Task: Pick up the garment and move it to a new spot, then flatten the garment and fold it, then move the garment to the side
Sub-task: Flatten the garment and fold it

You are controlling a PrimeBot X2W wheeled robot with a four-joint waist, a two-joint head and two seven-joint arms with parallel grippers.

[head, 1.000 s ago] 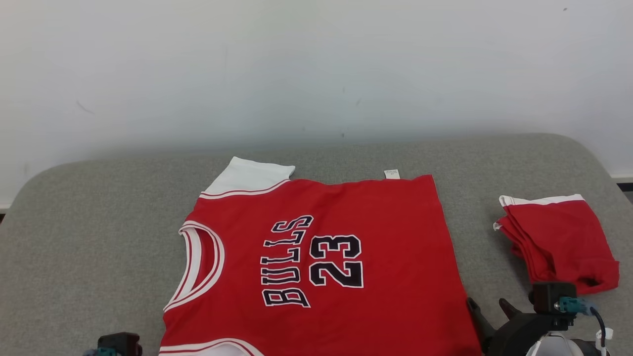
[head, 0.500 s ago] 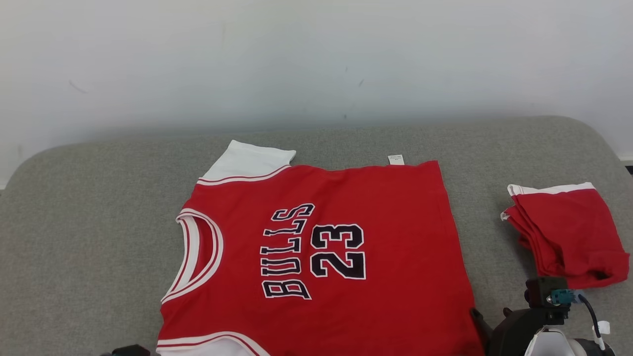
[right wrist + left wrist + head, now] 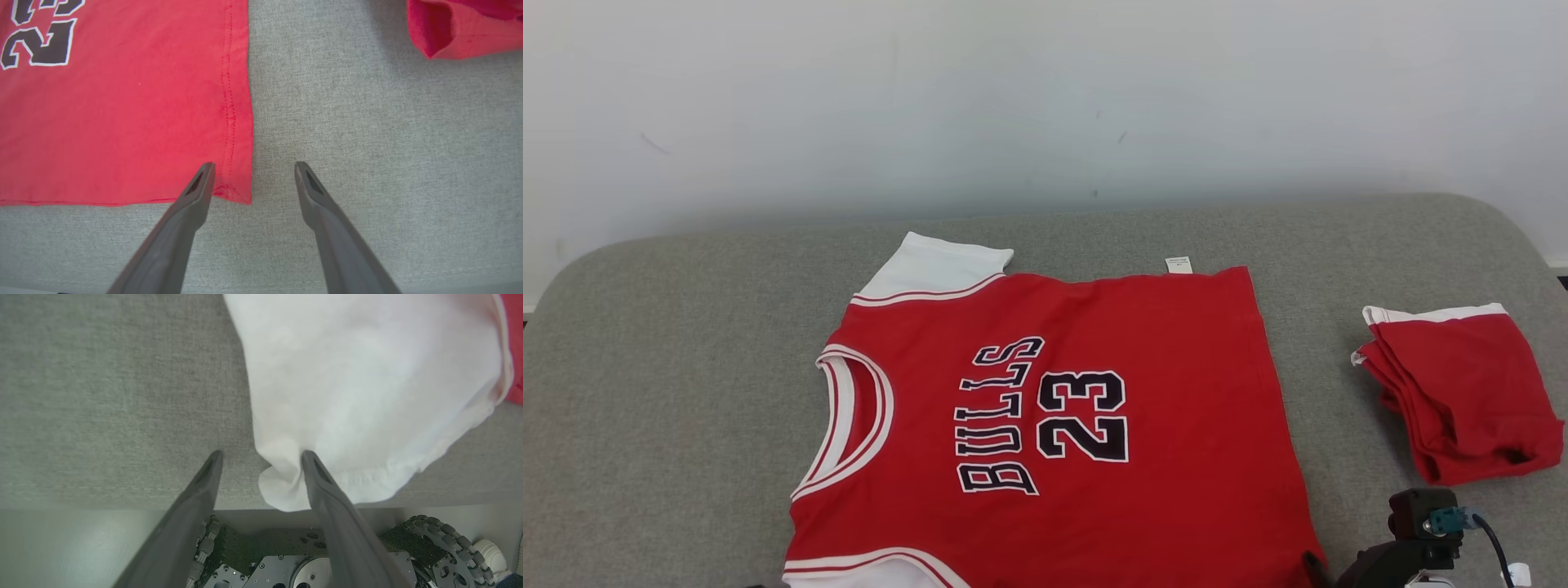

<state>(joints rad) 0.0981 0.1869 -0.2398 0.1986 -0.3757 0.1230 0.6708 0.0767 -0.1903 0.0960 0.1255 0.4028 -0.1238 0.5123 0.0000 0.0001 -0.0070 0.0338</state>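
Grey bench (image 3: 686, 367): padded cloth top with rounded far corners, set against a pale wall; carries all the cloth.
Red jersey (image 3: 1176, 392): spread flat and front up across the middle of the bench, neck toward the left end, hem toward the right end, near side along the near edge. Looks flattened already, so probably at the start of the fold. Next move likely calls for closing on both near corners together, lifting them level and carrying them over toward the far edge without dragging the layer beneath.
Folded red piece (image 3: 1462, 392): sits by the right end, well apart from the hem. Out of the fold's path, though it may crowd the spot for setting the jersey aside.
Left pincer (image 3: 261, 454): spread wide, gripping nothing; poised at the near edge, one finger against the sleeve's bunched corner, the other over bare bench.
Right pincer (image 3: 253, 165): spread wide, gripping nothing; straddles the hem's near corner, one finger over red cloth, the other over bare bench.
White sleeve (image 3: 367, 375): lies at the near edge, corner drooping over it; bunched, so could slip from a shallow pinch.
Care label (image 3: 1178, 264): pokes out at the jersey's far side.
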